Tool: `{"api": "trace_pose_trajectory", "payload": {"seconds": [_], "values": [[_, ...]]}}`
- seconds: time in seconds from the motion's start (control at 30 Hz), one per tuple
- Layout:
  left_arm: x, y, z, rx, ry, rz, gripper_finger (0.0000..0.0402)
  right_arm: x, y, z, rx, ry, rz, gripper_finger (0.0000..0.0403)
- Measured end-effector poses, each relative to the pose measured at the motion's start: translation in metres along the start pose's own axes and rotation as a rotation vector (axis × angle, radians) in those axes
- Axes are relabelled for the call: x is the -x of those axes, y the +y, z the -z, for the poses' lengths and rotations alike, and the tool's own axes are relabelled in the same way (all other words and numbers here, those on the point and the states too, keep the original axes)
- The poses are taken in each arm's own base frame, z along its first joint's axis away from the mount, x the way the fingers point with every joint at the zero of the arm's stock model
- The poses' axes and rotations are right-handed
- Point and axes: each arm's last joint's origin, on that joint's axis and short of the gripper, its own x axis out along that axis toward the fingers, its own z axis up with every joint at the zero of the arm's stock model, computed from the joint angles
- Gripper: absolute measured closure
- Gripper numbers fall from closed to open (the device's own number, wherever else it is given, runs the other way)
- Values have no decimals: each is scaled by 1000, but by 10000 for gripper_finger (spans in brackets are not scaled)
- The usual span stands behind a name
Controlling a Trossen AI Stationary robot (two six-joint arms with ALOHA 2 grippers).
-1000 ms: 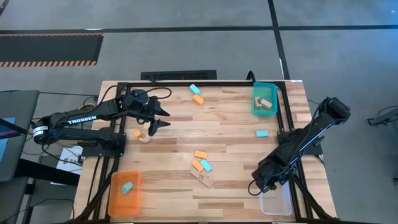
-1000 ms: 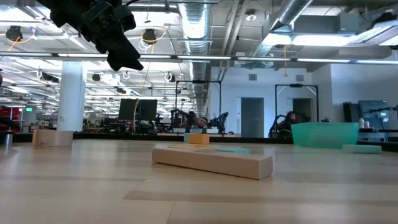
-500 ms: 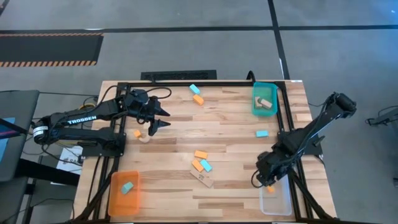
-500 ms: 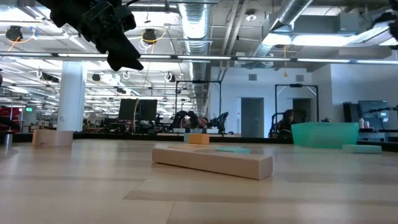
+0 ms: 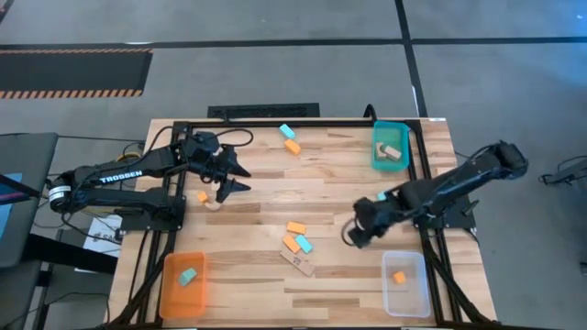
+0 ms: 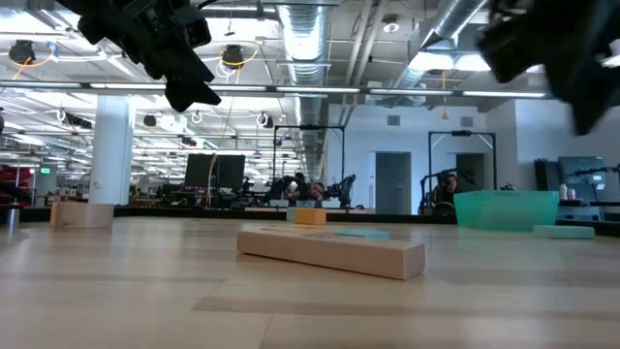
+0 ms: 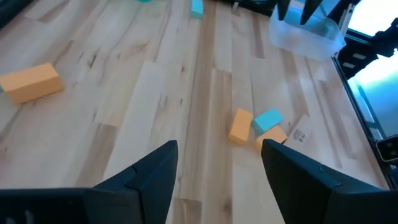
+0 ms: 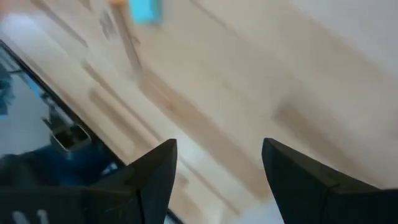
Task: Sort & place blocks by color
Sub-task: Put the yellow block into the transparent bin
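Blocks lie scattered on the wooden table. Two orange blocks point(image 5: 293, 236), a teal one point(image 5: 304, 243) and a tan one point(image 5: 300, 264) cluster mid-table. A teal point(image 5: 287, 131) and an orange block point(image 5: 293, 146) lie near the far edge, and another teal block point(image 5: 386, 196) lies to the right. My left gripper point(image 5: 240, 178) hangs open over the left half, beside a small orange point(image 5: 203, 196) and a tan block point(image 5: 214, 202). My right gripper point(image 5: 352, 236) hovers open just right of the central cluster; a teal block point(image 8: 144, 9) shows ahead of it.
The clear tray point(image 5: 405, 295) at the near right corner holds an orange block point(image 5: 399, 277). The orange tray point(image 5: 182, 291) at the near left holds a teal block point(image 5: 188, 276). The teal tray point(image 5: 389, 163) at the far right holds two tan blocks. A black frame runs along the table's edges.
My right gripper has swung from above the clear tray toward the table's left, ending near the central cluster. An orange block now lies in the clear tray where the gripper was. The left arm has kept still.
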Motion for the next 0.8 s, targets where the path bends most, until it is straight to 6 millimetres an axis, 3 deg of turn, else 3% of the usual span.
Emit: {"api": "trace_pose_trajectory", "payload": {"seconds": [0.17, 0.37, 0.57, 0.8], "values": [[0, 0, 2, 3, 20, 2, 180, 0, 7, -27, 88, -56, -121, 143], [0, -2, 4, -3, 38, 60, 180, 7, 20, -43, 135, -148, -294, 143], [-3, -12, 11, -30, 110, 113, 180, 11, 29, -45, 200, -194, -384, 143], [-12, -42, 22, -117, 216, 149, 180, 10, 29, -44, 317, -195, -379, 143]]}}
